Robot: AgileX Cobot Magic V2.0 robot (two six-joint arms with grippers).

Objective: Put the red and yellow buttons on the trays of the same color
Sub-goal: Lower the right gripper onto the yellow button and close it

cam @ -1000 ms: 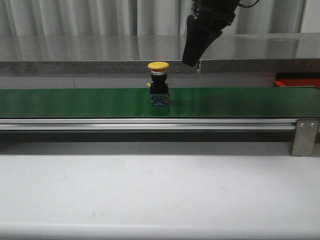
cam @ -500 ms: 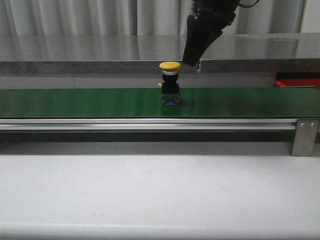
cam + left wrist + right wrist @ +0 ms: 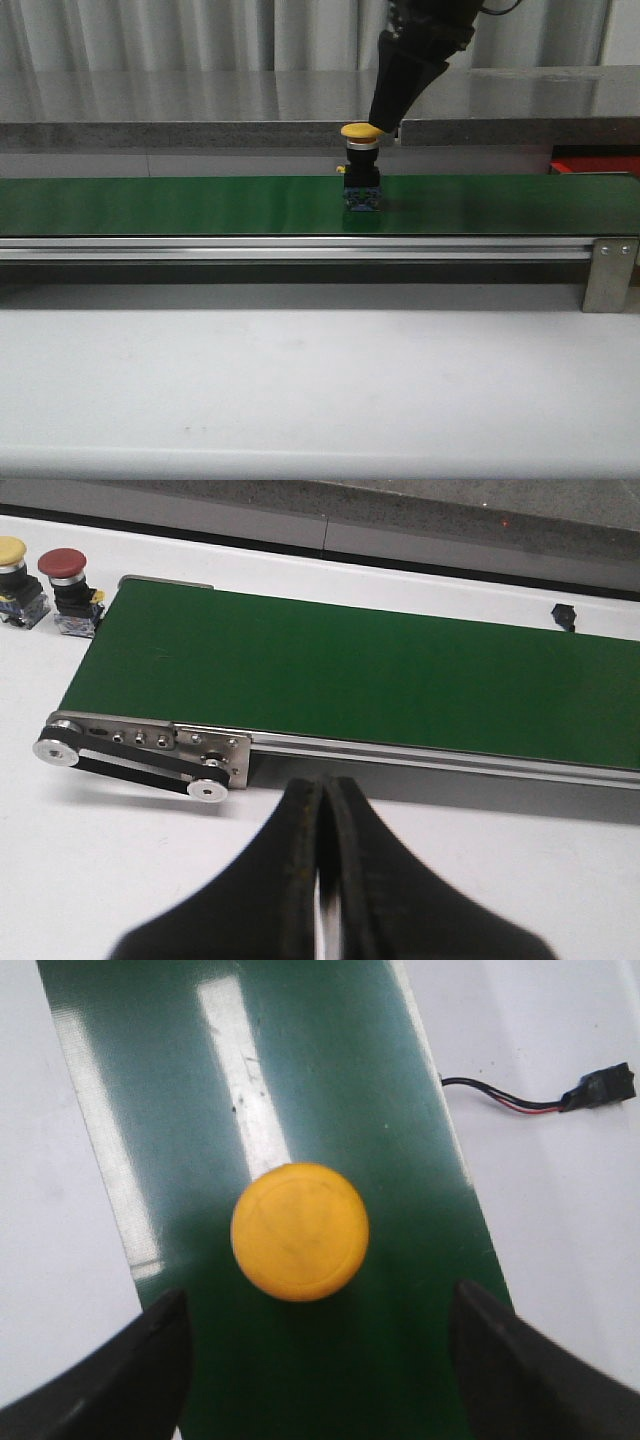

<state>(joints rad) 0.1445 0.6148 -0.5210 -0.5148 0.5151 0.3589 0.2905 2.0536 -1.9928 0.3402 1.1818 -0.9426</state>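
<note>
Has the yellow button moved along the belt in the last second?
Yes. The yellow button has shifted rightward, toward the metal bracket at the belt's end.

The yellow button (image 3: 361, 166) stands upright on the green belt (image 3: 180, 205), mushroom cap on top, blue base. Another yellow button (image 3: 15, 566) and a red button (image 3: 67, 577) sit side by side just off the belt's end

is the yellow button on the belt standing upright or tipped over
Upright: the yellow mushroom-cap push button stands on its blue base on the green conveyor belt, cap uppermost.
</note>
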